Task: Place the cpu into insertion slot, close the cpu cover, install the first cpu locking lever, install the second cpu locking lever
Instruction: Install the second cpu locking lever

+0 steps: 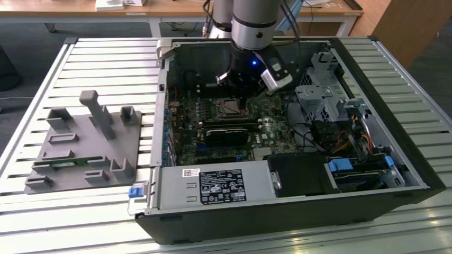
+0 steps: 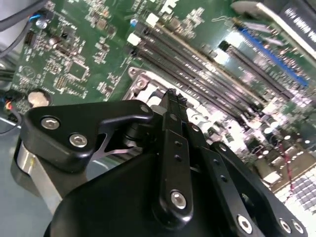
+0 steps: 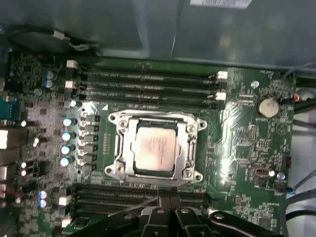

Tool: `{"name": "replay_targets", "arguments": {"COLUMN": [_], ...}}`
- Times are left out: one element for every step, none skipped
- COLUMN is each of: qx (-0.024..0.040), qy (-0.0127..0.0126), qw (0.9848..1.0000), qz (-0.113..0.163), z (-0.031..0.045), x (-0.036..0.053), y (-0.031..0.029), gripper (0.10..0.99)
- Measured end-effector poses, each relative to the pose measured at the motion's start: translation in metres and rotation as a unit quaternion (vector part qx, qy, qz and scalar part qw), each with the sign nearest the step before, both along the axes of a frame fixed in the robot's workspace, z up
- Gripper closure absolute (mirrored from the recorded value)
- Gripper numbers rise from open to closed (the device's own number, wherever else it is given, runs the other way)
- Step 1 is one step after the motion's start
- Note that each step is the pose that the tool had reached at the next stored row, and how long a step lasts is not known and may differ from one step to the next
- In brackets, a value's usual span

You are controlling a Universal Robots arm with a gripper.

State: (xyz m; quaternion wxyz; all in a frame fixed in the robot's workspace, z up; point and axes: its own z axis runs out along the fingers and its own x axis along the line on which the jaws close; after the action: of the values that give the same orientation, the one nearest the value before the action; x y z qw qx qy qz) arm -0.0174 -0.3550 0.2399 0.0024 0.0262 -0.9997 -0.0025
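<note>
Power supply, nearest in the exterior view, carried a dark printed label and a small white sticker beside it; the print on both was too fine to make out. It sat along the near wall of the open computer case, which lay on a slatted metal table. On the exterior view's left, well apart from the case, stood a grey moulded fixture.

Deeper in the case lay the green motherboard. The cpu sat in the insertion slot, its pale metal top bearing faint markings that could not be read. The cpu cover lay flat over it, framing the chip through its square window. How the locking levers stood could not be told.

The gripper hung just over the board beside the socket, above a bank of long black memory slots; its fingers were pressed together and held nothing. In the exterior view the gripper hovered at the socket's right edge.

Past the socket ran a further bank of memory slots. A round coin cell sat off to one side of the board and a row of blue-topped capacitors flanked the other. White lettering dotted the board, unreadable. Farthest back stood a wooden desk.
</note>
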Motion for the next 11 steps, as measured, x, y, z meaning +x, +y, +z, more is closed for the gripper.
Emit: {"name": "replay_targets", "arguments": {"qx": [0.0000,0.0000,-0.0001,-0.0001,0.0000,0.0000,-0.0001,-0.0001,-0.0001,-0.0001,0.0000], "qy": [0.0015,0.0024,0.0028,0.0029,0.0029,0.0030,0.0030,0.0030,0.0030,0.0030,0.0030], "qw": [1.0000,1.0000,1.0000,1.0000,1.0000,1.0000,1.0000,1.0000,1.0000,1.0000,1.0000], "qz": [0.000,0.000,0.000,0.000,0.000,0.000,0.000,0.000,0.000,0.000,0.000], "z": [-0.0002,-0.0003,-0.0006,-0.0010,-0.0015,-0.0020,-0.0024,-0.0028,-0.0032,-0.0033,-0.0035], "x": [0.0000,0.0000,0.0000,-0.0002,-0.0012,-0.0030,-0.0055,-0.0077,-0.0095,-0.0110,-0.0120], "y": [-0.0011,-0.0018,-0.0024,-0.0029,-0.0033,-0.0035,-0.0036,-0.0036,-0.0037,-0.0037,-0.0038], "gripper": [0.980,0.980,0.980,0.980,0.980,0.980,0.980,0.980,0.980,0.980,0.980]}}
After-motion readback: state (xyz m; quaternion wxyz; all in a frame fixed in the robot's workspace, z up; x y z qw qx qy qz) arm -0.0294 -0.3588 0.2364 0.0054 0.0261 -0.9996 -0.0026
